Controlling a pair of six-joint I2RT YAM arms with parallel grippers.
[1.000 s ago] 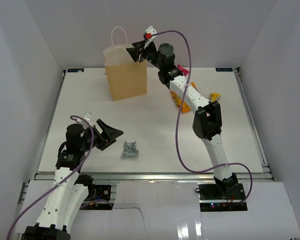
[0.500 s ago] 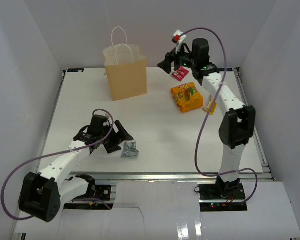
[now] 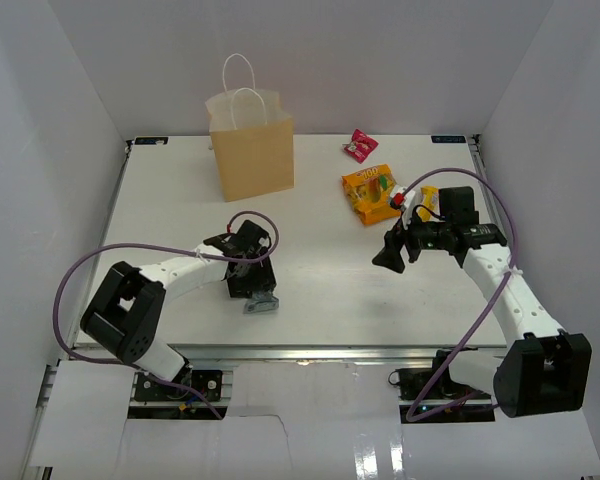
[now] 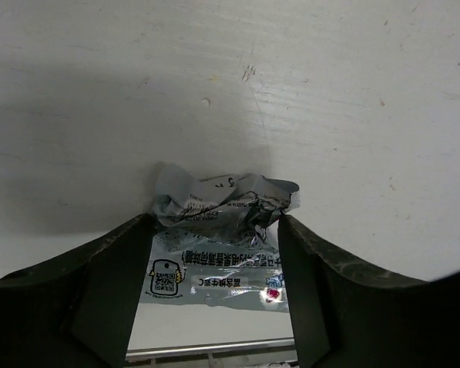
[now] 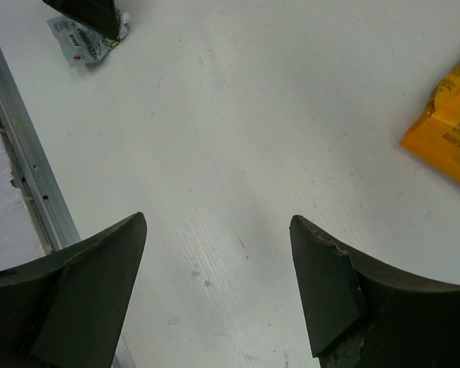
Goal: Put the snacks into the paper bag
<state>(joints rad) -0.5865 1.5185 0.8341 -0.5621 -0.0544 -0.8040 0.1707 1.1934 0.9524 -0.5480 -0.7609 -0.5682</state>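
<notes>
Silver packet [image 4: 222, 268] lies between the left gripper's [image 4: 215, 218] spread fingers — right gripper [image 5: 218, 221], also open, well apart.

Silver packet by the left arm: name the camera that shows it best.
Left wrist: the silver packet lies large and close between the open jaws of the left gripper, print and crumples clear. Top external shows it small, partly under that gripper. Right wrist catches only a corner glimpse.

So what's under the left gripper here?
A crumpled silver foil packet lies on the white table between the left gripper's open fingers; its side edges are hidden behind them.
</notes>
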